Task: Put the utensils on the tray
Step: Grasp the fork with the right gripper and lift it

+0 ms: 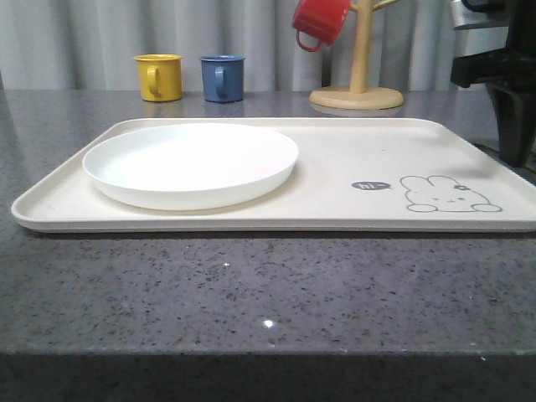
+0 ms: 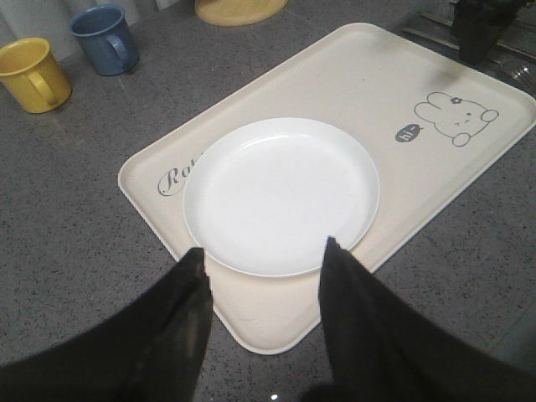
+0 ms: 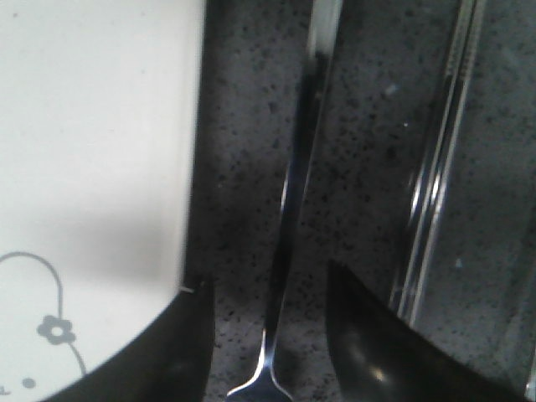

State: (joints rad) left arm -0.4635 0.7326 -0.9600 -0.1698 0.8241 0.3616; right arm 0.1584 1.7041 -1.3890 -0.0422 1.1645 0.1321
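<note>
Tray [image 1: 335, 159] sits flat on the grey speckled surface [image 1: 251, 285], long side across the front view. White plate [image 1: 191, 163] is already on it, on the robot's left half, overlapping the "Rabbit" script in the left wrist view. Rabbit drawing [image 1: 448, 194] is on the right half, bare tray around it.

Left gripper [image 2: 264, 255]: jaws partly open, holding nothing, hovering above the near edge of the plate. The two fingers [image 2: 180, 289] are high up, well clear of the plate rim.

Right gripper [image 3: 268, 289]: jaws open, nothing clamped. It is low over the surface just beside the tray's right edge. A slim metal utensil handle [image 3: 297, 176] runs between the two fingers, lying on the surface and not on the tray; which utensil it is, can't tell. The chopsticks [image 3: 440, 167] lie parallel just beyond it, farther from the tray, also on the surface.

Behind the tray: yellow mug [image 1: 159, 77] and blue mug [image 1: 223, 78] side by side, red mug [image 1: 318, 21] hanging on a wooden mug tree [image 1: 358, 79].
</note>
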